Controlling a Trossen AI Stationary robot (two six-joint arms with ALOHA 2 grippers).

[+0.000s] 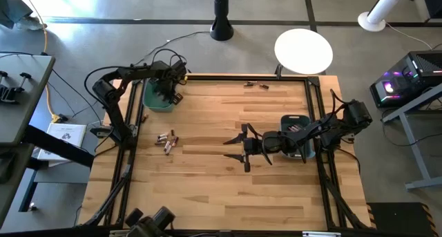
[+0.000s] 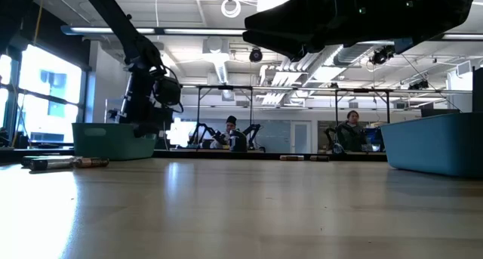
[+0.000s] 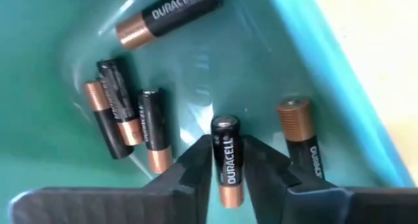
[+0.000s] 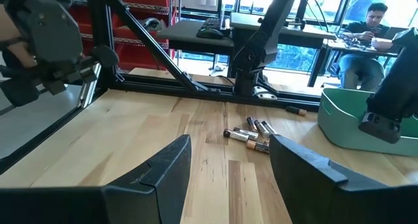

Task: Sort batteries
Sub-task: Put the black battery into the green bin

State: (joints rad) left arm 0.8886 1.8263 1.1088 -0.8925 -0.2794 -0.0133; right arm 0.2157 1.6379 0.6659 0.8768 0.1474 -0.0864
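the left gripper point(image 3: 225, 168) hangs inside the green bin point(image 1: 153, 97) at the far left corner of the counter point(image 1: 221, 188), and its jaws sit either side of a copper-and-black battery point(image 3: 225, 160); the fingers look close against its sides, but whether they are gripping it or just letting go i cannot tell. five more batteries of the same kind lie loose on the bin floor around it, one point(image 3: 166, 15) farther off by the wall and three bunched together. a small heap of unsorted batteries point(image 1: 166, 141) lies on the counter near the left edge, a little nearer than the green bin, and a couple more point(image 1: 255, 86) rest by the far edge. the right gripper point(image 1: 242, 146) waits over the middle of the counter with its jaws spread and nothing between them, and the blue bin point(image 1: 298, 135) just behind it holds a few batteries. these cells look hard, smooth and round, so they will likely roll at a nudge and slip if pinched near an end; they are light for the arm yet dense enough to bounce when dropped. the best hold is probably across the middle of the barrel, jaws square to its length, coming straight down. those lying touching each other in the heap may need the one at the edge taken first.
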